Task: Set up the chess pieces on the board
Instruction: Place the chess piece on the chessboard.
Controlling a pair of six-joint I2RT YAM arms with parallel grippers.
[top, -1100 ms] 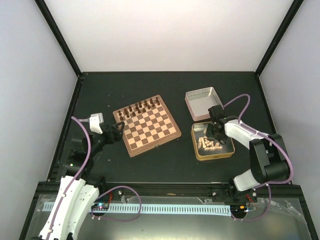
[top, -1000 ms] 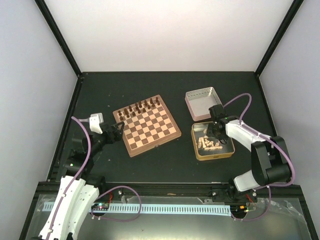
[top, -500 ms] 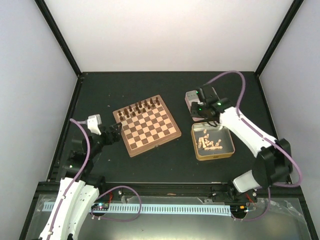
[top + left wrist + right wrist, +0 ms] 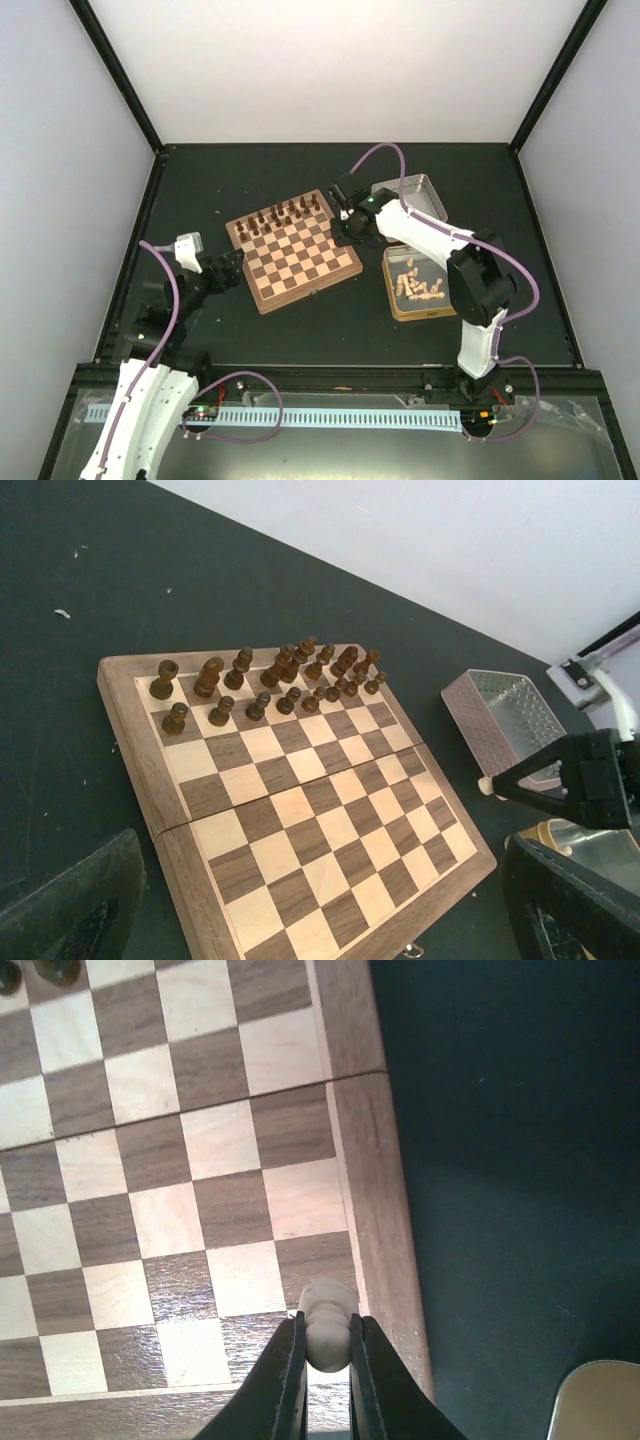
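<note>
The right tool (image 4: 327, 1332) is pressed onto one pale piece (image 4: 325, 1305), pinching it at its waist with the wider base poking out beyond the tips. In the right wrist view it hangs at the bottom centre of the frame, over the edge squares next to the board's brown border. I cannot tell whether its base touches the wood. From above, the right arm stretches across to the right-hand edge of the board (image 4: 293, 250), which sits in the middle of the worktop (image 4: 300, 330).

The dark pieces (image 4: 270, 680) stand in two rows along the board's upper edge in the left wrist view. Every other square there is bare. The remaining chess pieces (image 4: 418, 287) lie in a loose heap in the gold tin (image 4: 428, 314), right of centre in the top view. The left tool (image 4: 228, 266) waits at the board's left corner, its fingers spread and holding nothing.

So I'd say this is the delivery step for an early pale piece, with almost the whole pale side left to do. Next, I judge, the piece must go to a square on the empty side opposite the dark rows. It should be lowered upright until it bears on the wood, and the fingers parted gently, since something this tiny could tip or cling.
</note>
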